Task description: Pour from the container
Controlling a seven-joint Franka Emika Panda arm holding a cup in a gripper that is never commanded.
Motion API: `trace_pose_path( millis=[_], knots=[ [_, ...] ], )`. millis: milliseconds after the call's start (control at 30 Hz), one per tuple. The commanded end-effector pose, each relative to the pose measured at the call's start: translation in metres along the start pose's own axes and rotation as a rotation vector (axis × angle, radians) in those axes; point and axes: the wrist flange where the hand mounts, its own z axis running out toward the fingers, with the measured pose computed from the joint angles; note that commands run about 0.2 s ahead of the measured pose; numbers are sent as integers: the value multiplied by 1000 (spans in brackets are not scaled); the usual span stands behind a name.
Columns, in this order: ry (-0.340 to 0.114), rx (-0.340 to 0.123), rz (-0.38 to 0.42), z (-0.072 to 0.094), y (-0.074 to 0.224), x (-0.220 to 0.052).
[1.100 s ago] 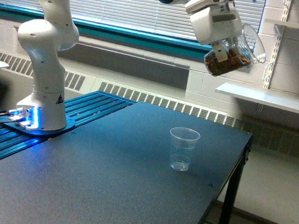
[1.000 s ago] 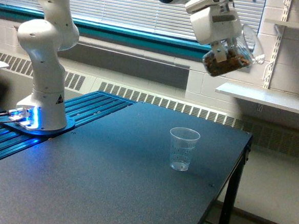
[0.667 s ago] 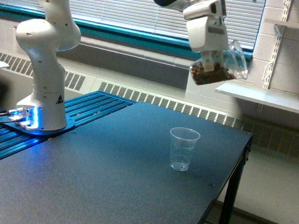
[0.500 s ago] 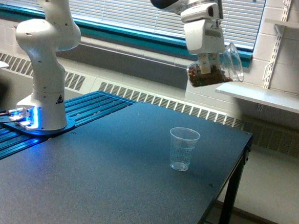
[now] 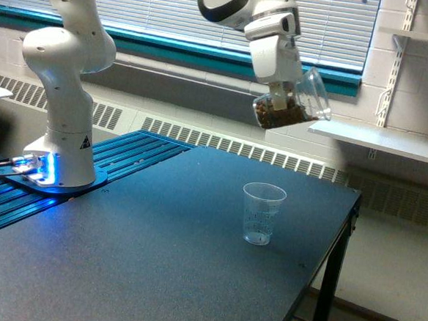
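The container is a clear jar-like pitcher with brown chunky granules in its lower end. It hangs high in the air, tilted with its mouth toward the exterior view's right. My gripper is shut on it, and its fingers are partly hidden by the container. A small clear tapered cup with printed marks stands upright on the dark table, well below the container and slightly to its left. The cup looks empty.
The arm's white base stands at the table's left on a blue ribbed plate. A white wall shelf sits close behind the container on the right. The table's right edge drops to the floor.
The gripper has carried the container down and toward the exterior view's left, closer above the cup. The cup has not moved.
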Motion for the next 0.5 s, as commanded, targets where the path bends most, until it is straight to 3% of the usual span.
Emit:
trace_pose_path(
  millis=[33,500],
  knots=[
    [15,3,-70,-5,-3,-19],
    [-23,-1,-193,11,3,-73]
  ],
)
